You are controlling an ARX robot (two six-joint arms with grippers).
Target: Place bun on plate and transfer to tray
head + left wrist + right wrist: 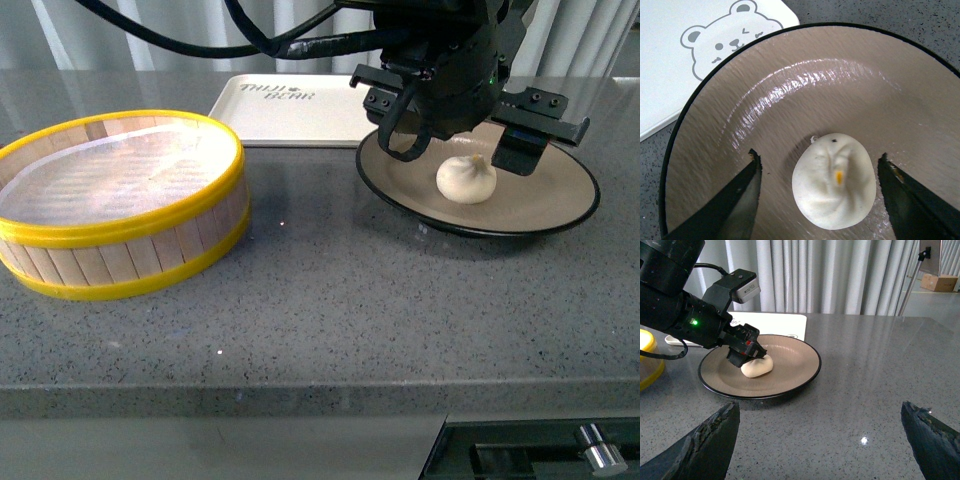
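The white pleated bun (466,179) rests on the beige plate (560,195) with its black rim, right of centre on the counter. My left gripper (462,150) hangs open directly over it, one finger on each side and neither touching. In the left wrist view the bun (834,181) sits between the spread fingertips of the left gripper (819,156), on the plate (840,85). The cream tray (290,110) lies just behind the plate, its bear drawing next to the plate's rim. My right gripper (820,406) is open over bare counter, apart from the plate (790,365), with nothing in it.
A round wooden steamer basket (120,200) with yellow rims stands at the left of the grey counter. The counter's front edge runs close to the camera, with a metal knob (600,450) below it. Black cables trail from the left arm across the back.
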